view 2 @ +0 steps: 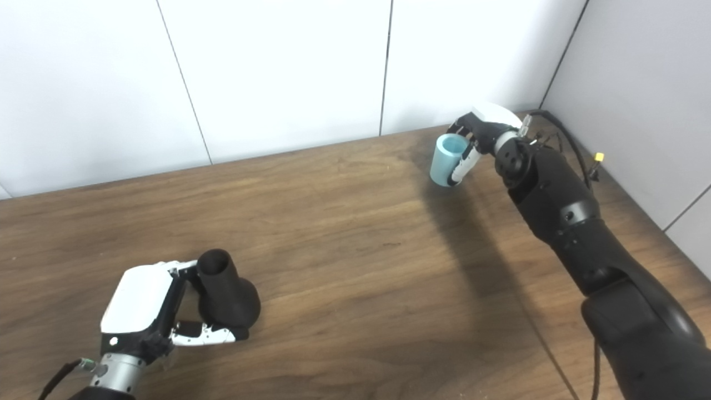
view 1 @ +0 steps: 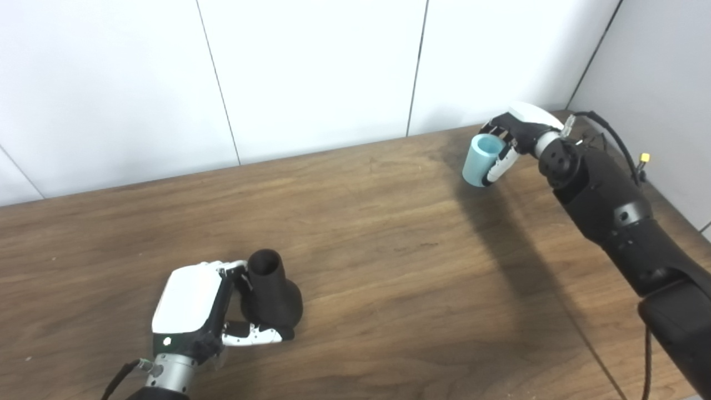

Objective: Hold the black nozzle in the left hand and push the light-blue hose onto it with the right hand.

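White wall panels back your brown wood surface (view 1: 389,233), which carries one black nozzle (view 1: 272,294) and one light-blue hose (view 1: 480,161), well apart from each other. Your left robot hand (view 1: 205,311) sits at the near left with its fingers (view 1: 258,335) wrapped around the nozzle's flared base, which rests on the surface with the open narrow end tilted upward; the palm side of that grip is hidden behind the white hand shell. Your right robot hand (view 2: 472,147) is at the far right near the wall corner, closed around the short hose piece, open end facing up. You cannot tell whether the hose touches the surface, since the fingers cover its far side.
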Robot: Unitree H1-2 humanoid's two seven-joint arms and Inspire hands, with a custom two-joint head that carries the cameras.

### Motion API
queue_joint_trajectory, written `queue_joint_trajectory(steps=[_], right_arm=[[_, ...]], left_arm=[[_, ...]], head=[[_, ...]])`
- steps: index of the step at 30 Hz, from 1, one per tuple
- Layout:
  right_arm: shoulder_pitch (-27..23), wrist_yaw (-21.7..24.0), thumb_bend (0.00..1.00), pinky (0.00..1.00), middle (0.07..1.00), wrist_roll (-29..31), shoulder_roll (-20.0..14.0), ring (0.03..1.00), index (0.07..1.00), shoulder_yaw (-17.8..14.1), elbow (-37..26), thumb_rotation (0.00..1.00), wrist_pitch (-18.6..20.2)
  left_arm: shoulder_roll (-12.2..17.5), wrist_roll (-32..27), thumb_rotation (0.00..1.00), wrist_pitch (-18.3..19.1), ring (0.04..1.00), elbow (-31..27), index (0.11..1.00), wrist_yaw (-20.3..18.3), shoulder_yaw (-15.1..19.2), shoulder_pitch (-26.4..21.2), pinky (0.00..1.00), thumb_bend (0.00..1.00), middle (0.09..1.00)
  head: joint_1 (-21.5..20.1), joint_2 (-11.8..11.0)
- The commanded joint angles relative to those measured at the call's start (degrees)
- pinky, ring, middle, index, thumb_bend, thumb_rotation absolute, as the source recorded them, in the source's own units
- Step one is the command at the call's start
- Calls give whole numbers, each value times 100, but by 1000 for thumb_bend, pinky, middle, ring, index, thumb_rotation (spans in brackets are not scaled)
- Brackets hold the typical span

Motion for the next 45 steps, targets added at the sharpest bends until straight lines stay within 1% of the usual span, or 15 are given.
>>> queue_joint_trajectory(steps=[1,4,5,6,7,9,10,13,20,24,30,33,36,39,45], right_arm=[[-180,-240,825,589,665,77,-135,612,661,-78,-48,38,-244],[-167,-365,817,566,622,170,-102,576,618,-130,-5,8,-357],[-163,-396,672,554,609,190,-92,566,556,-141,-5,66,-358],[-146,-525,581,546,601,209,-73,560,518,-166,0,103,-435],[-133,-636,556,518,546,204,-60,538,504,-174,3,52,-488],[-117,-792,537,486,502,208,-50,514,493,-175,26,13,-590],[-111,-850,528,461,495,227,-46,464,492,-179,46,5,-643],[-97,-893,522,419,490,235,-42,424,491,-159,33,0,-649],[-74,-762,520,410,481,215,-44,407,500,-121,-93,0,-472],[4,-781,520,419,483,295,-67,409,501,-171,-250,0,-611],[268,-556,520,437,480,270,-97,422,500,-249,-1348,0,-377],[380,-428,522,497,479,157,-145,444,490,-216,-1981,0,-472],[440,-213,522,482,486,158,-104,448,485,-240,-2510,0,-368],[446,7,522,486,494,119,-66,449,479,-240,-2915,0,-219],[409,272,522,467,483,34,-8,441,495,-197,-3559,0,-327]], left_arm=[[107,86,0,118,601,78,480,-267,-32,143,667,524,501],[99,90,0,109,601,90,480,-244,-38,156,669,523,502],[96,89,0,104,600,95,480,-229,-39,161,666,523,502],[95,80,0,82,599,116,479,-199,-40,161,664,523,503],[96,73,0,67,597,131,479,-183,-42,158,658,523,503],[98,62,0,43,594,156,478,-155,-44,155,654,523,504],[98,59,0,37,590,166,480,-144,-44,154,650,524,501],[95,57,0,32,586,175,481,-119,-42,158,646,524,497],[113,68,0,71,593,102,480,-208,-44,172,654,524,500],[117,50,0,39,593,105,479,-169,-41,183,657,523,502],[87,17,0,15,589,117,483,-100,-34,200,653,524,492],[62,53,0,46,595,109,483,-107,-50,205,660,524,492],[33,64,0,73,591,87,484,-125,-67,210,656,524,490],[-9,88,0,140,590,46,486,-186,-86,219,665,525,486],[-88,215,0,201,588,72,489,-182,-155,222,666,525,476]], head=[[4,7],[17,41],[17,41],[15,43],[17,45],[17,45],[28,53],[42,65],[66,85],[129,123],[226,157],[307,172],[407,198],[550,235],[906,231]])
